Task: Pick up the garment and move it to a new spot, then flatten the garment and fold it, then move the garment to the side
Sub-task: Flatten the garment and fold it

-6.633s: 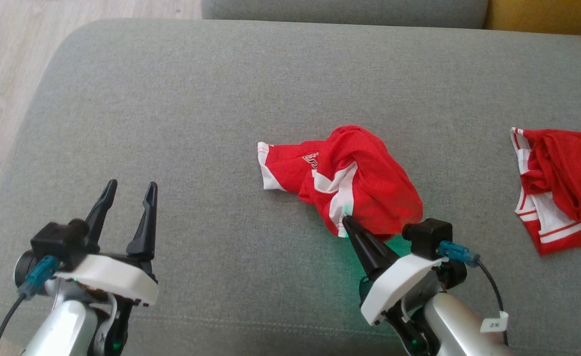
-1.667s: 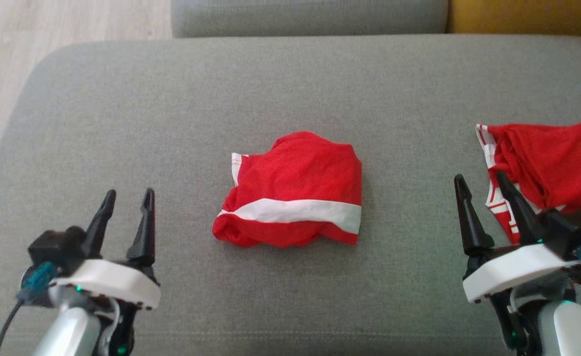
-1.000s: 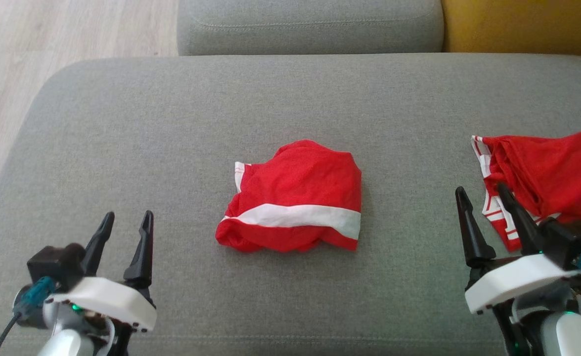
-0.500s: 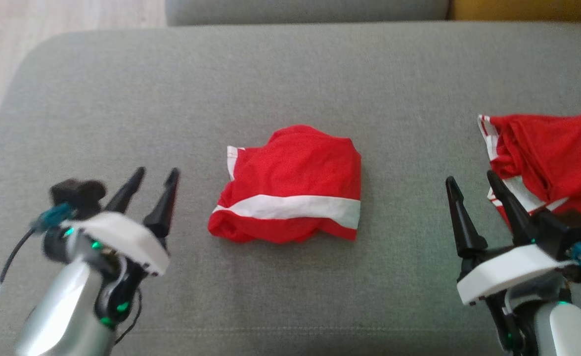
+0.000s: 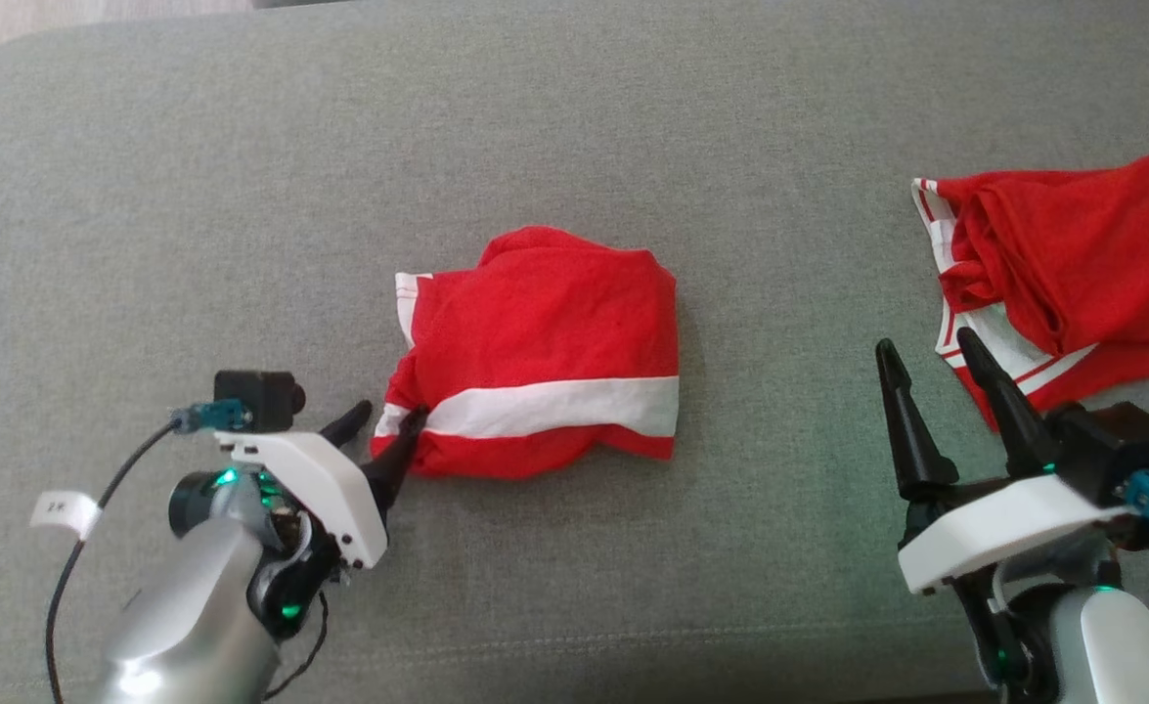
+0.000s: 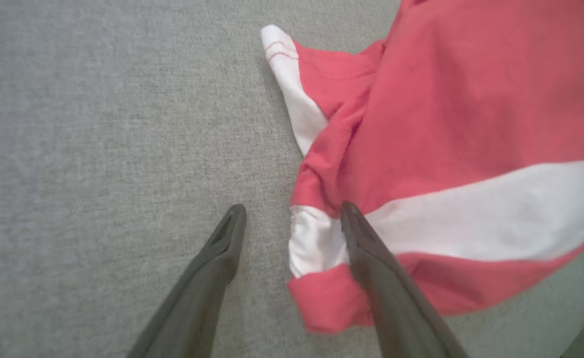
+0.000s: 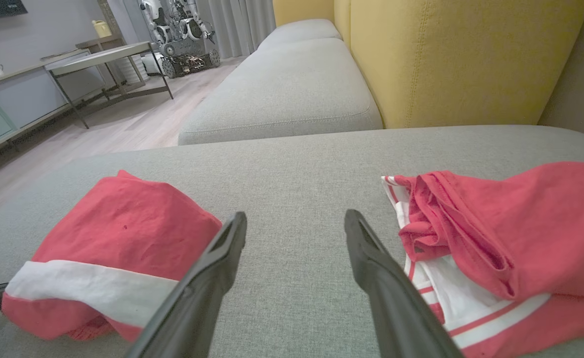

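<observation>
Left gripper (image 5: 388, 415) spread open at the folded garment's corner.
One finger is over the white band of the red garment (image 5: 545, 332), which lies mid-cushion, the other over the grey sofa cushion (image 5: 193, 196). The right gripper (image 5: 926, 340) hangs open and empty, just beside a second red garment (image 5: 1073, 244). The print on the left cable's white tag (image 5: 64, 509) is too small to read.

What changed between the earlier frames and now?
The left gripper has moved from its rest spot in to the left end of the folded garment, open jaws astride the corner of the white band, not closed on it. Before that, the right gripper left the garment and drew back right. Unchanged since: the folded garment, the second red garment, the right gripper open.
</observation>
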`<state>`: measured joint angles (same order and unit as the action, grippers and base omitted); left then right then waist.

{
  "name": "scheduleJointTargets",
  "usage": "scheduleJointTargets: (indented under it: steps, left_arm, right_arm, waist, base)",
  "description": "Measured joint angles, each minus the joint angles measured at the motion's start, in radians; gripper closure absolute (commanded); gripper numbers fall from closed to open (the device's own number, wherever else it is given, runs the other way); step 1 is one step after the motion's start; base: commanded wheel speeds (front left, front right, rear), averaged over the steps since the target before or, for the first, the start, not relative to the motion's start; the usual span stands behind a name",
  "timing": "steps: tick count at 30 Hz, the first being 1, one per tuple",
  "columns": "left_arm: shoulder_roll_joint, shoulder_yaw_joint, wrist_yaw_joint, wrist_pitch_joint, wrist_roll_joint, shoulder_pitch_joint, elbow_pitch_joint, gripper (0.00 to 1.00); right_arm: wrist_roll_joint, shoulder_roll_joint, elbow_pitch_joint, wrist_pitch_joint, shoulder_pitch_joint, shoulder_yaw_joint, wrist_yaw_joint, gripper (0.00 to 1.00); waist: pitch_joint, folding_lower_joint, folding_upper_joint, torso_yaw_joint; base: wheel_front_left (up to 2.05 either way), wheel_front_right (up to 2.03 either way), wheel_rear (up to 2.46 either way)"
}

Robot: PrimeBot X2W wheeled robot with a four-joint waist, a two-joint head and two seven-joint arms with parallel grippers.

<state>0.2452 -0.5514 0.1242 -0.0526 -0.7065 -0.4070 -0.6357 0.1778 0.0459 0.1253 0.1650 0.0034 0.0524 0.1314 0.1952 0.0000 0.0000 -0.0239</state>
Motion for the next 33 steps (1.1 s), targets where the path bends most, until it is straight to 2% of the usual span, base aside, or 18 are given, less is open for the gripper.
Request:
scheduleJointTargets:
  steps: [1,2,3,8,9,12,18,23,28,29,30,31,33]
  left_arm:
    - [0.001,-0.005,0.000,0.000,-0.005,-0.007,-0.008,0.13]
    - [0.001,-0.008,0.000,0.003,-0.008,-0.014,-0.012,0.64]
    - [0.002,-0.009,0.000,0.018,-0.008,-0.017,-0.014,1.00]
    - [0.029,0.014,-0.008,0.162,0.012,-0.018,0.024,1.00]
    - [0.054,0.026,-0.044,0.217,0.043,-0.025,0.067,1.00]
    - [0.101,0.048,-0.120,0.258,0.102,-0.029,0.155,1.00]
    - [0.187,0.069,-0.250,0.242,0.174,0.020,0.339,1.00]
    - [0.174,0.036,-0.282,0.194,0.177,0.107,0.355,1.00]
    - [0.124,0.020,-0.282,0.197,0.162,0.107,0.245,1.00]
    - [0.113,0.020,-0.281,0.204,0.155,0.107,0.222,0.95]
    - [0.104,0.022,-0.278,0.211,0.143,0.106,0.199,0.57]
    - [0.097,0.025,-0.272,0.222,0.135,0.106,0.175,0.00]
    - [0.087,0.037,-0.262,0.241,0.118,0.105,0.148,0.00]
  right_arm:
    - [0.000,0.000,-0.001,-0.004,0.000,0.000,0.000,0.00]
    - [0.000,0.000,-0.002,-0.006,0.000,0.000,0.000,0.00]
    - [0.000,0.000,-0.005,-0.007,-0.002,0.000,0.000,0.00]
    - [0.009,0.000,-0.012,-0.008,-0.004,-0.004,0.000,0.00]
    - [0.013,0.000,-0.014,-0.008,-0.004,-0.009,0.000,0.00]
    - [0.016,0.000,-0.018,-0.008,-0.004,-0.013,0.000,0.00]
    - [0.016,0.000,-0.020,-0.008,-0.003,-0.018,0.000,0.00]
    - [0.026,0.000,-0.020,-0.007,-0.004,-0.013,0.000,0.00]
    - [0.026,0.000,-0.020,-0.007,-0.012,-0.004,0.000,0.00]
    - [0.026,0.000,-0.020,-0.007,-0.014,-0.004,0.000,0.00]
    - [0.026,0.000,-0.020,-0.007,-0.015,-0.003,0.000,0.00]
    - [0.027,0.000,-0.020,-0.007,-0.015,-0.003,0.000,0.00]
    - [0.033,0.000,-0.022,-0.007,-0.015,-0.004,0.000,0.00]
  waist:
    - [0.001,0.0000,0.0000,-0.001]
    - [0.002,0.0000,0.0000,-0.002]
    - [0.002,0.0000,0.0000,-0.003]
    - [-0.006,0.0000,0.0000,0.002]
    - [-0.009,0.0000,0.0000,0.008]
    - [-0.015,0.0000,0.0000,0.016]
    - [-0.017,0.0000,0.0000,0.024]
    - [0.000,0.0000,0.0000,0.017]
    - [0.008,0.0000,0.0000,0.000]
    - [0.008,0.0000,0.0000,-0.003]
    - [0.007,0.0000,0.0000,-0.006]
    - [0.007,0.0000,0.0000,-0.008]
    - [0.003,0.0000,0.0000,-0.010]
  base:
    - [0.00,0.00,0.00]
    - [0.00,0.00,0.00]
    - [0.00,0.00,0.00]
    - [0.00,0.00,0.00]
    - [0.00,0.00,0.00]
    - [0.00,0.00,0.00]
    - [0.00,0.00,0.00]
    - [0.00,0.00,0.00]
    - [0.00,0.00,0.00]
    - [0.00,0.00,0.00]
    - [0.00,0.00,0.00]
    - [0.00,0.00,0.00]
    - [0.00,0.00,0.00]
